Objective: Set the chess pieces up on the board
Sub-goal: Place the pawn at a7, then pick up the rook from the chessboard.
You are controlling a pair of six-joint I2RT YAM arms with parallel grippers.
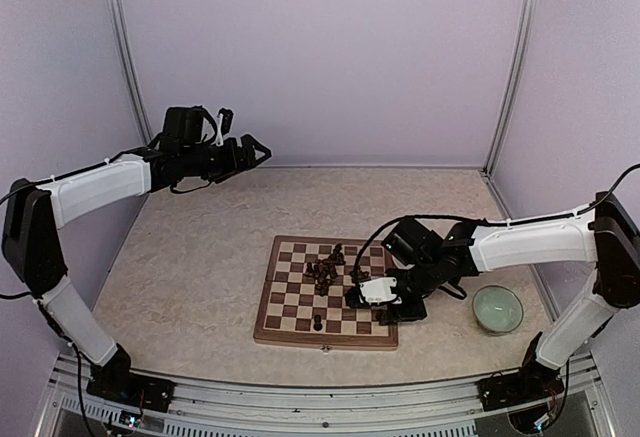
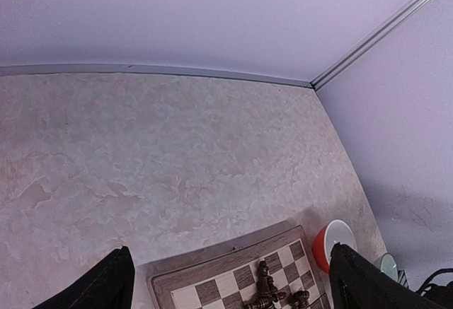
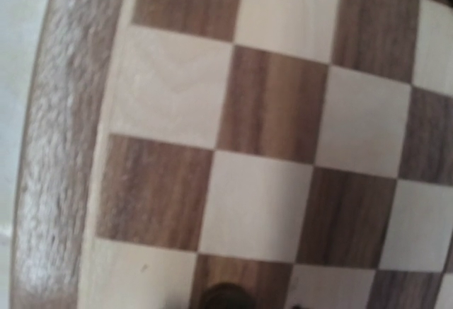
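**Pieces bunched mid-board, right gripper low at the board's right side**

The board (image 1: 290, 302) lies flat on the desk (image 1: 190, 257) in the lower middle of the top view. Most of the chess pieces (image 1: 326, 269) are bunched in its upper centre; one lone piece (image 1: 318, 323) stands apart near the lower edge; none sit in ordered rows, so I judge the setup barely begun.

The right gripper (image 1: 372, 295) is down over the board's right side; I cannot tell whether its jaws are parted or closed on anything, since its wrist view shows only blurred squares and a dark piece top (image 3: 225, 298) at the bottom edge. The left gripper (image 2: 233, 281) hangs high at the upper left of the top view, jaws wide, holding nothing. A green bowl (image 1: 497, 309) sits on the desk to the right of the board.

The pieces look light, rigid and smooth, with narrow bases; they would likely topple or slide on the polished wood. Each is best pinched across its waist or upper body and kept upright; in the cluster, neighbours stand close enough to be knocked.
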